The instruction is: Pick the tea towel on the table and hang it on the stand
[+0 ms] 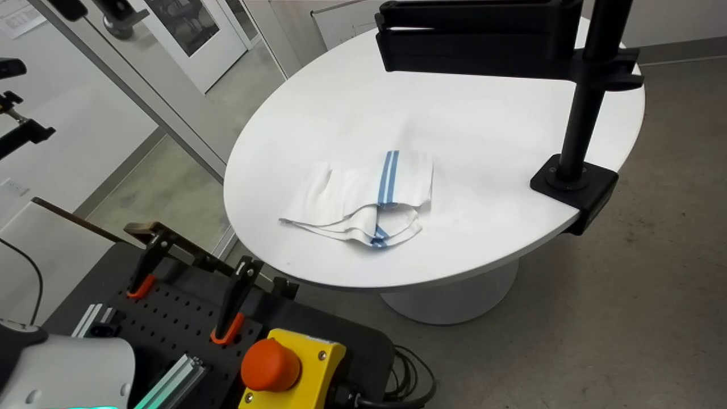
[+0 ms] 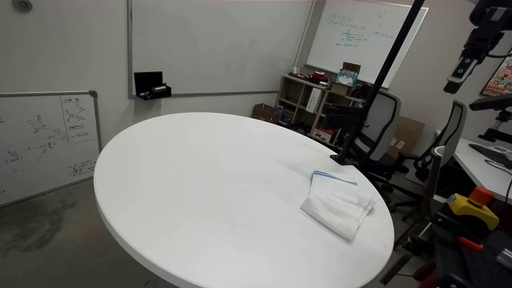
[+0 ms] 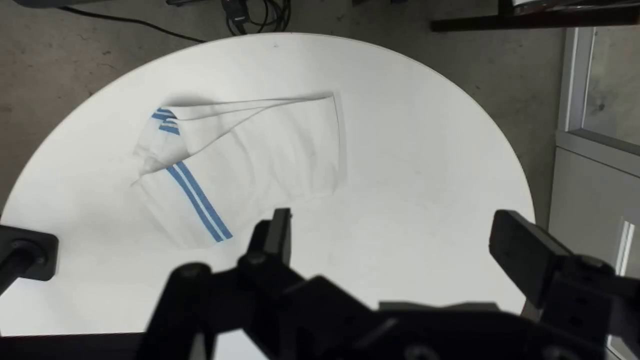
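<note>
The tea towel is white with blue stripes and lies loosely folded on the round white table. It shows in both exterior views and in the wrist view. The stand is a black pole with horizontal arms, clamped to the table edge. It shows in both exterior views, and its base is at the left of the wrist view. My gripper is wide open and empty, with bare table between its fingers. In an exterior view the gripper hangs high above, apart from the towel.
The round table has an open drop all round its edge. A yellow box with a red button and black clamps sit on the robot's base. A mounted camera and office chairs stand beyond the table.
</note>
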Robot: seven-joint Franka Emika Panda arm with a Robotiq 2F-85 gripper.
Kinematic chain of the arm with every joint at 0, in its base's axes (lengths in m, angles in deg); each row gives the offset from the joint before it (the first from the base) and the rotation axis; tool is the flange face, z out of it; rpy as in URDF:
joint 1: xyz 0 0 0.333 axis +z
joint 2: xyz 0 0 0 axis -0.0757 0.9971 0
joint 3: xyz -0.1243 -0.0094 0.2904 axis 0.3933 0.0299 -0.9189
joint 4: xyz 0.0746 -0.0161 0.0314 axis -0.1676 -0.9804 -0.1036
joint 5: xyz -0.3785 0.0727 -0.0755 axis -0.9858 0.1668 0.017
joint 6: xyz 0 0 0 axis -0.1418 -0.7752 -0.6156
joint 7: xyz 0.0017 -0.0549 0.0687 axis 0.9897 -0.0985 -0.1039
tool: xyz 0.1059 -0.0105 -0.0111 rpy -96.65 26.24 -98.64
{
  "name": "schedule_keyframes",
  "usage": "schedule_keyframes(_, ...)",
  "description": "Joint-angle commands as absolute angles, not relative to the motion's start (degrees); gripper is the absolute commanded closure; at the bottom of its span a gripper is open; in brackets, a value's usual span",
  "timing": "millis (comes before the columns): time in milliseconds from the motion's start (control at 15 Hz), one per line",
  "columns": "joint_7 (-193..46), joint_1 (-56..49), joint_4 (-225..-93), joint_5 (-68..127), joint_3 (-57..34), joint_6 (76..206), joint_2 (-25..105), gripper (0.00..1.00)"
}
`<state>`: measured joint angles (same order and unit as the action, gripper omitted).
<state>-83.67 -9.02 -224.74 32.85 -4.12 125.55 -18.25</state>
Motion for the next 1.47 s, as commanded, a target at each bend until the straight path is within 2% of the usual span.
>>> schedule_keyframes(0, -84.2, -9.8, -224.6, 33.5, -4.9, 125.4, -18.1, 0.0)
schedule_keyframes(200, -81.4, -10.7, -224.4, 34.0, -5.5, 127.2, -16.9, 0.0)
schedule_keyframes(467, -72.9, -13.7, -224.5, 34.6, -6.4, 135.7, -12.8, 0.0)
schedule_keyframes(733, -65.0, -19.1, -224.7, 30.6, -8.6, 144.2, -5.6, 0.0)
schedule_keyframes(1200, -47.9, -29.4, -223.6, 15.7, -12.7, 151.3, 9.3, 0.0)
schedule_keyframes(1400, -43.9, -29.4, -223.0, 12.7, -11.1, 156.9, 15.9, 0.0)
